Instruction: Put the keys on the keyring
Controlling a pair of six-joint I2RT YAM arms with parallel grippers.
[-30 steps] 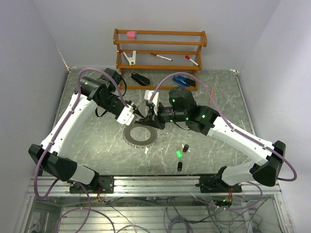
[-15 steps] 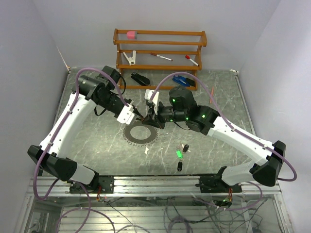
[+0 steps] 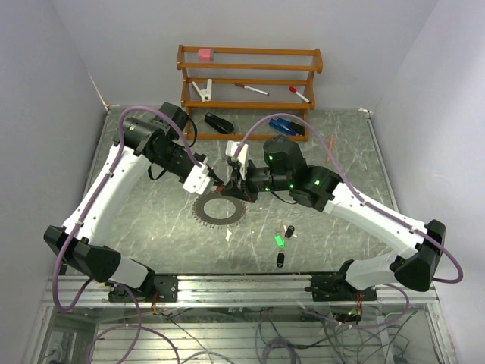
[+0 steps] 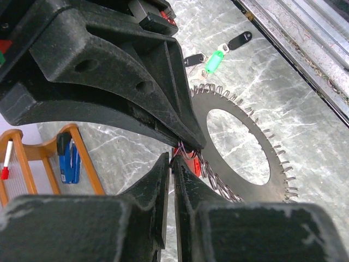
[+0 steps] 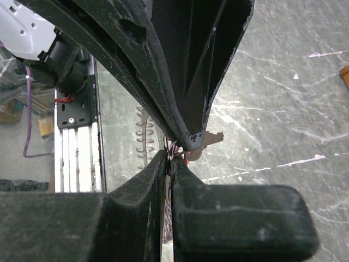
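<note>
Threading step: right gripper (image 5: 169,161) and left gripper (image 4: 173,164) both pressed together at red-headed small key (image 4: 191,165) by jagged silvery keyring (image 4: 240,99); holder unclear. Next: precise alignment onto rim.

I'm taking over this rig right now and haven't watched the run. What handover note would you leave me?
Right gripper: shut.
Left gripper: fingers a slit apart. Its tips meet the right gripper's at the far rim of the keyring.
Red key: at those meeting tips. I cannot tell which gripper holds it.
Keyring: held up in the air at the gripper tips, between the arms.
Green key and two black keys: loose on the table, nearer the arm bases and right of the keyring.
Done: no key visibly on the keyring.
Left: thread the red key, then probably the other three.
</note>
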